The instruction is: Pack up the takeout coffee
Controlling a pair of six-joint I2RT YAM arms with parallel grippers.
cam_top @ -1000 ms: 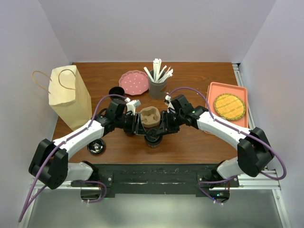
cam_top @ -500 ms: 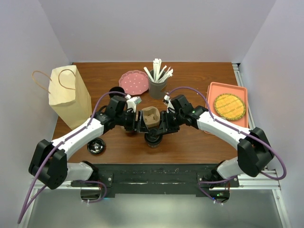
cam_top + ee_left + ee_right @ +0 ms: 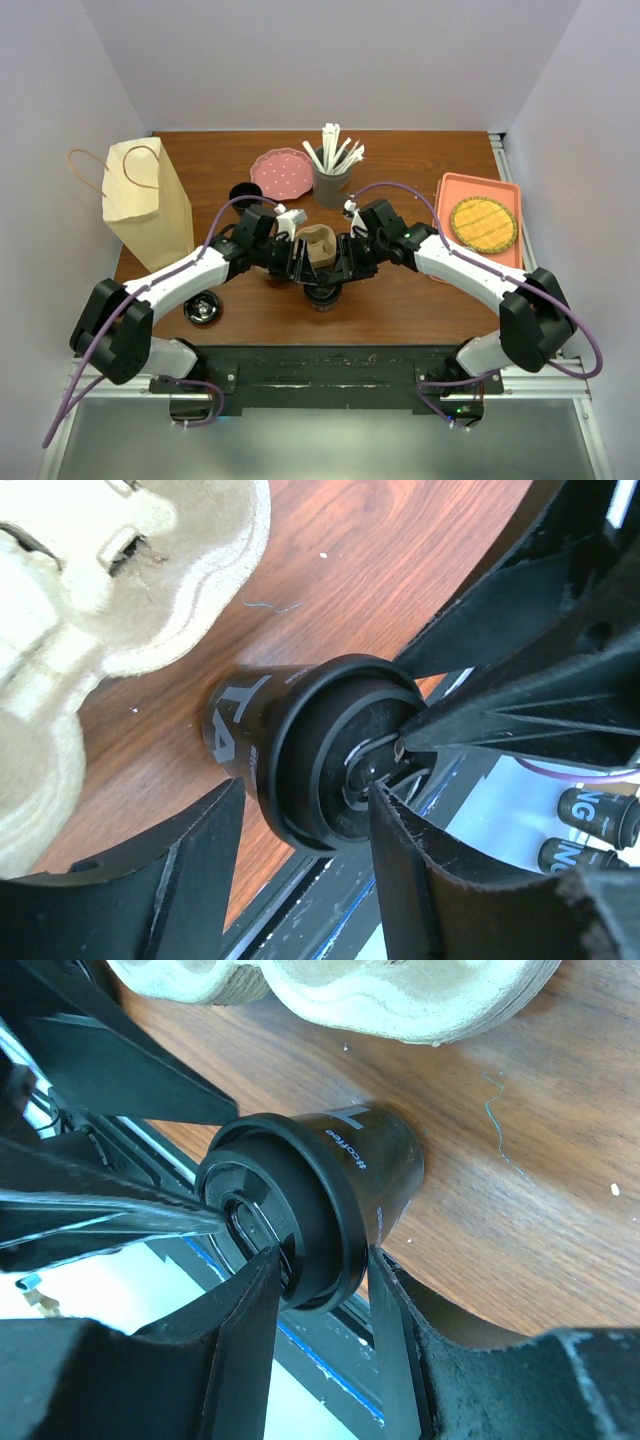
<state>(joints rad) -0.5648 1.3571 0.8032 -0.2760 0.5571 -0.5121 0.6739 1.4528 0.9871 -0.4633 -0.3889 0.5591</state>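
The takeout coffee, a black cup with white lettering and a black lid, stands on the table just in front of a moulded cardboard cup carrier. Both grippers meet at it. My right gripper is shut on the takeout coffee, one finger on the lid top and the other under the lid's rim. My left gripper is open around the lid of the takeout coffee, with a gap showing beside its left finger. From above, my left gripper comes in from the left and my right gripper from the right.
A brown paper bag stands at the left. A loose black lid lies near the front left and a plain black cup behind the left arm. A pink plate, a cup of stirrers and an orange tray sit further back.
My left gripper has moved right, in toward the cup, and its jaws have widened around the lid. The right gripper and the cup have stayed in place.
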